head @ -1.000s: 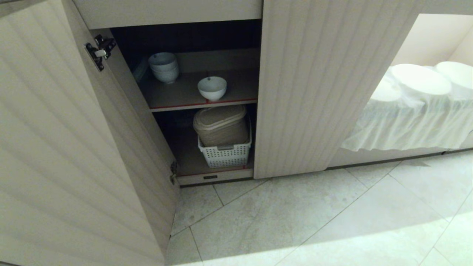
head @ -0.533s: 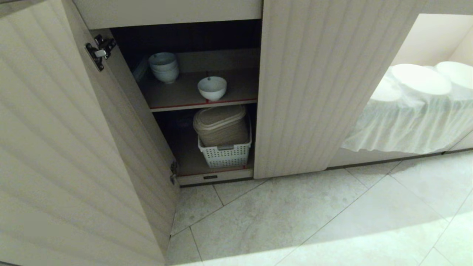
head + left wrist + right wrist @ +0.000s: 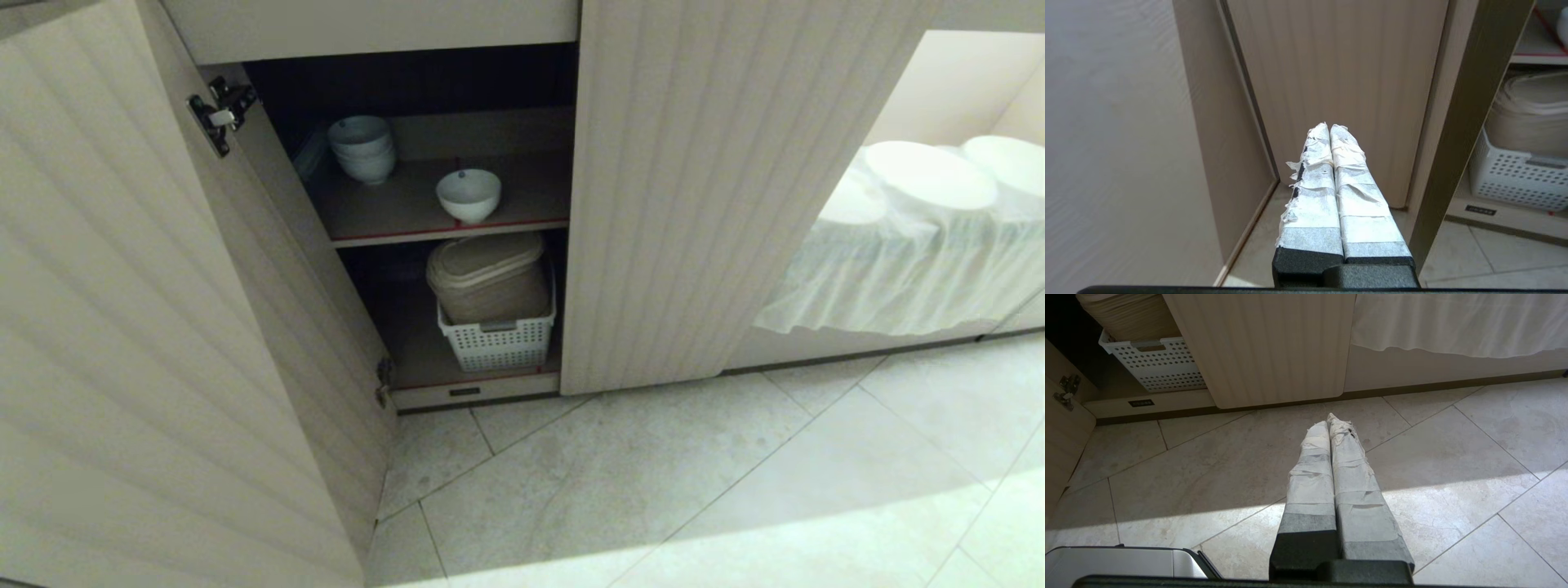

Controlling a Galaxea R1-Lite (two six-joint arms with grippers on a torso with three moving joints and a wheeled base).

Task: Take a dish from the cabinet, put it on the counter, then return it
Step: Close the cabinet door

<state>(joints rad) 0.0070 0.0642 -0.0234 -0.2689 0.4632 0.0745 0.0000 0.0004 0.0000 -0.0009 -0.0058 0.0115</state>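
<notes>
No writing can be read. The cabinet (image 3: 653,196) stands on a pale tiled floor (image 3: 653,490), left door open. Upper shelf: one stack of bowls (image 3: 362,149) far left, then the single dish (image 3: 469,195) near the red-edged front. Below, one white basket (image 3: 498,339). Left claw (image 3: 1329,128) and right claw (image 3: 1327,418): fingers together, empty.

Cabinet door (image 3: 694,188) — matt beige, vertically ribbed; hinge (image 3: 219,110) of bright metal. Bowl (image 3: 469,194) — glossy white ceramic. Basket (image 3: 498,343) of perforated white plastic. Floor tiles (image 3: 653,482): smooth, faintly mottled stone. Both grippers' fingers (image 3: 1345,163) (image 3: 1345,457) wrapped in frayed white tape.
</notes>
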